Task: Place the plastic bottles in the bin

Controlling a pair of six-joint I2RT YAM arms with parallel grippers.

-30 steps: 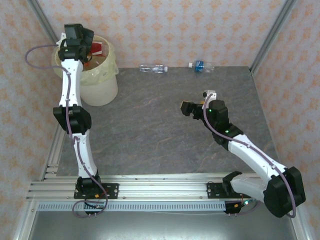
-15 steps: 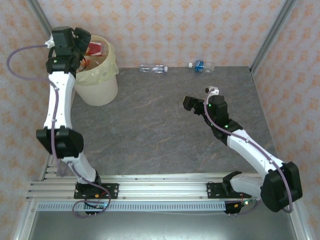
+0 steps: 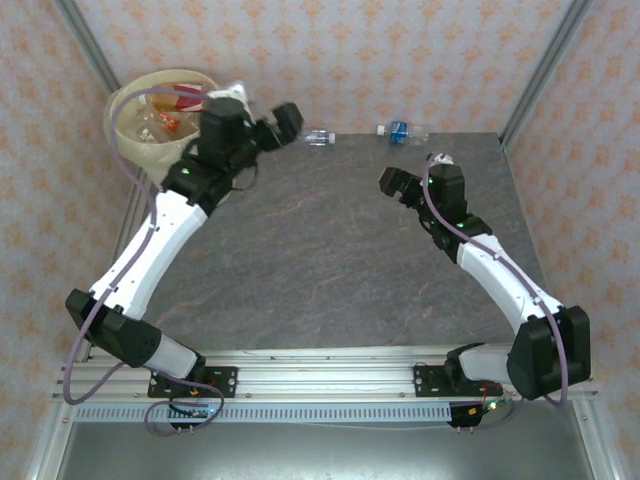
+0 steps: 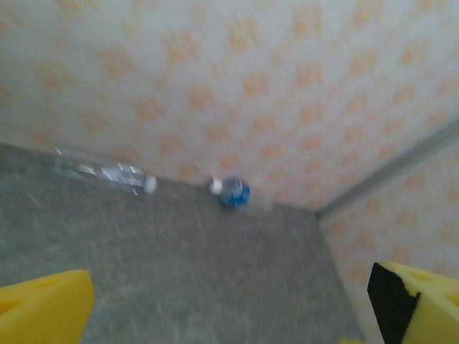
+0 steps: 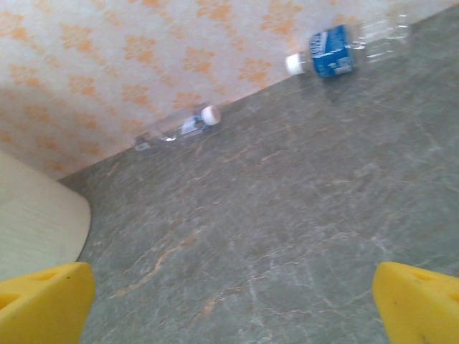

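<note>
Two plastic bottles lie against the back wall: a clear one [image 3: 318,137] [image 4: 100,172] [image 5: 179,127] and one with a blue label [image 3: 400,130] [image 4: 233,192] [image 5: 336,49]. The cream bin [image 3: 130,150] [image 5: 36,229] stands at the back left with several bottles [image 3: 170,115] inside. My left gripper [image 3: 278,122] [image 4: 233,308] hangs open and empty just left of the clear bottle, to the right of the bin. Also open and empty, my right gripper [image 3: 392,182] [image 5: 233,304] hovers over the table a little in front of the blue-label bottle.
Patterned walls close off the back and both sides, with a metal post [image 3: 545,70] in the back right corner. The grey stone tabletop [image 3: 330,260] stretches bare between the two arms.
The left arm has swung from above the bin rightwards and up towards the clear bottle. The right gripper has moved further back towards the wall. Both stayed open.
</note>
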